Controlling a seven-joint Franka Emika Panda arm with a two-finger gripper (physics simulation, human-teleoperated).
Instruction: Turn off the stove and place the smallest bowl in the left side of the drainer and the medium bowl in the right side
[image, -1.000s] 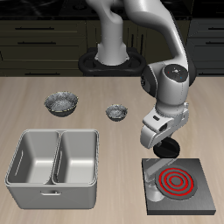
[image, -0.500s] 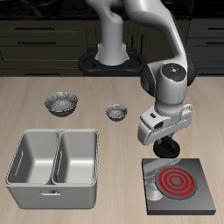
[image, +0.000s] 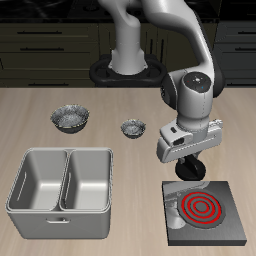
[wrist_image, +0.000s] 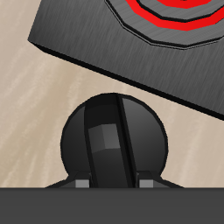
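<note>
Gripper (image: 188, 172) low over knob (wrist_image: 111, 140) behind stove (image: 202, 211), jaw state impossible to tell, coils red, small bowl (image: 133, 128) and medium bowl (image: 70, 119) behind drainer (image: 62, 180).

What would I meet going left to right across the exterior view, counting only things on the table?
Light grey metal two-compartment drainer → small silvery glittery metal bowl → flat black square stove with red coil rings. The wider silvery bowl lies farther back over the drainer's span, so it is left unranked.
</note>
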